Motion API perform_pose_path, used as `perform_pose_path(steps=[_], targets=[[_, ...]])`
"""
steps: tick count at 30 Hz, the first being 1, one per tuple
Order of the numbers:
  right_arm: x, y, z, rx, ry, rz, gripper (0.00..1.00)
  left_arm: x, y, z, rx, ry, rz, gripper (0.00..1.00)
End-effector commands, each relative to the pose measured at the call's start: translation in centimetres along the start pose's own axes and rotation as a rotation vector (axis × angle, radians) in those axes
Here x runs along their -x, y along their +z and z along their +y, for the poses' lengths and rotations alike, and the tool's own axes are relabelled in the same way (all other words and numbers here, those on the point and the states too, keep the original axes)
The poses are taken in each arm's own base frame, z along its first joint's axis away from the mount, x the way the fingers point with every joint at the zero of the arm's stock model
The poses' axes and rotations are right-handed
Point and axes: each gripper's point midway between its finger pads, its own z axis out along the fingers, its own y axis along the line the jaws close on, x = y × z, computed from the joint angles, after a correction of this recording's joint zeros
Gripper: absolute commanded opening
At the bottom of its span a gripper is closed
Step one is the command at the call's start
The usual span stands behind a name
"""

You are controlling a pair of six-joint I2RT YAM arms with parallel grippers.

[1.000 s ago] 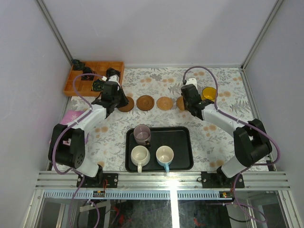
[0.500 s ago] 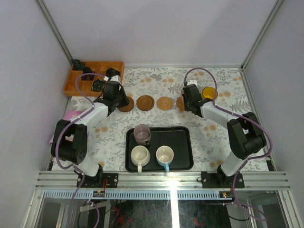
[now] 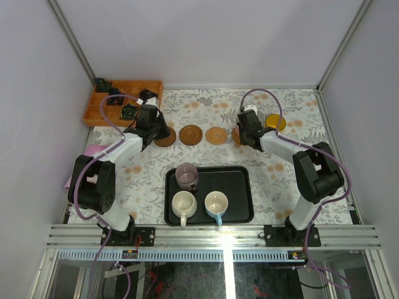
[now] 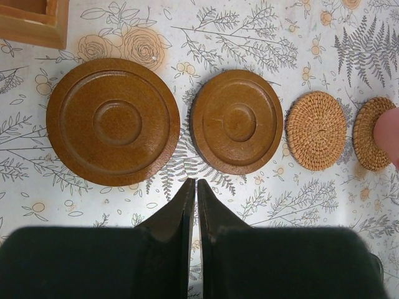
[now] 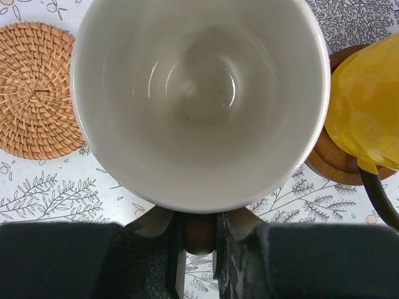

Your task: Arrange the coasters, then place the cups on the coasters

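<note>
Right wrist: right jaws grasp pink cup (image 5: 199,93) handle; left jaws clenched, empty.

No text, label, brand, number or sign could be read in any view. The table (image 3: 274,179) covering carried only a printed pattern of flowers and ferns, and the two wooden coasters (image 4: 113,121) seen by the left wrist camera showed only concentric rings.
</note>
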Motion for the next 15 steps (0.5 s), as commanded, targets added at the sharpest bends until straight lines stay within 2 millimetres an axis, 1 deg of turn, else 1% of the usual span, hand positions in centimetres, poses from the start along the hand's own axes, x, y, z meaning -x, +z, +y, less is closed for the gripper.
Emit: perform_pose_path(steps=[1, 10, 15], targets=[[5.98, -0.94, 0.50, 0.005, 0.076, -0.160, 0.00, 1.70, 0.30, -0.65, -0.023, 0.021, -0.046, 0.03], [5.54, -0.36, 0.66, -0.001, 0.092, -0.135, 0.00, 1.59, 0.31, -0.50, -0.017, 0.029, -0.042, 0.03], [5.43, -0.68, 0.42, -0.007, 0.102, -0.130, 0.00, 1.52, 0.36, -0.41, -0.014, 0.029, -0.040, 0.03]])
